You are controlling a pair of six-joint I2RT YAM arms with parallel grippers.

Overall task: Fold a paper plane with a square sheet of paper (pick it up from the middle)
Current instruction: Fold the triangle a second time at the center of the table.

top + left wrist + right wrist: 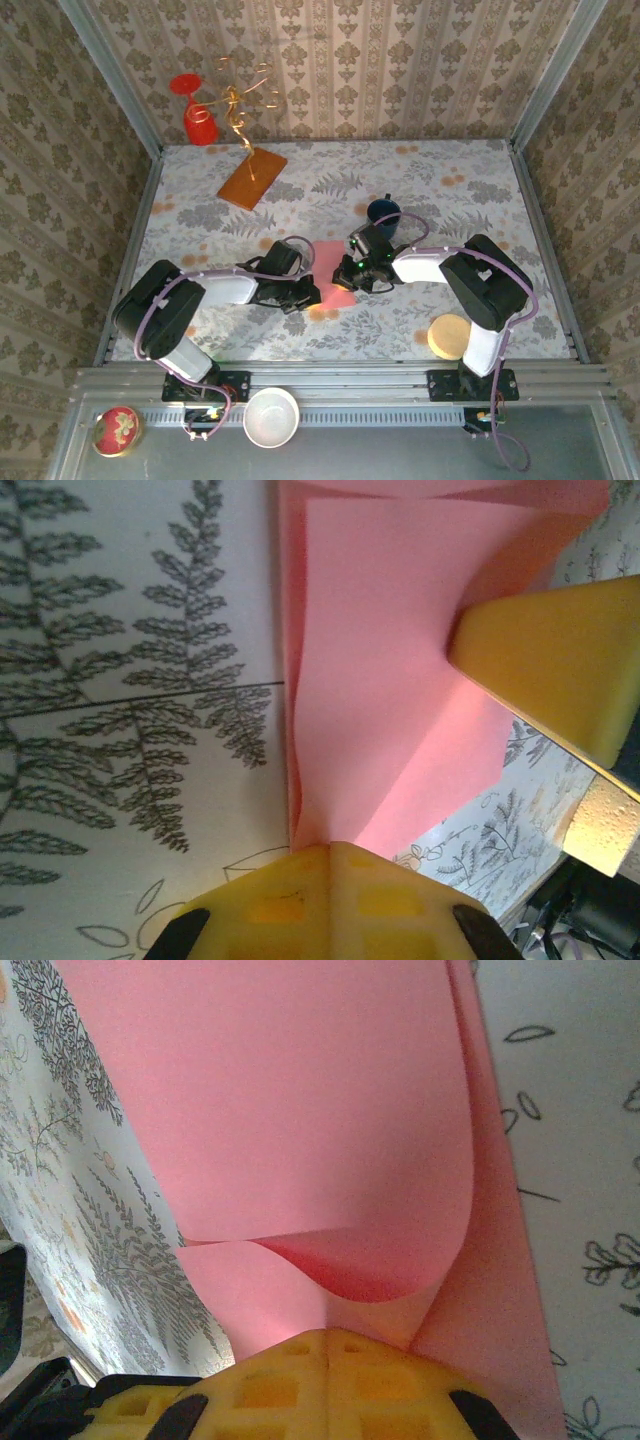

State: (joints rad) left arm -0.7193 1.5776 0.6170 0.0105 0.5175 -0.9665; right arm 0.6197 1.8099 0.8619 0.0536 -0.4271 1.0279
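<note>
The pink-red sheet of paper (332, 262) lies on the floral table between my two grippers, partly folded over on itself. In the left wrist view the sheet of paper (390, 680) runs up from my left gripper (330, 846), whose yellow jaws are shut on its near edge. A yellow finger of the right gripper (560, 660) presses in from the right. In the right wrist view a flap of the sheet of paper (300, 1090) curls over a lower layer, and my right gripper (328, 1332) is shut on the edge. From above, the left gripper (312, 292) and right gripper (350, 272) sit close together.
A dark blue cup (383, 212) stands just behind the right gripper. An orange-brown board (252, 178) with a gold wire spiral and a red cup (200, 120) are at the back left. A yellow disc (449, 336) lies front right. A white bowl (271, 416) sits on the near rail.
</note>
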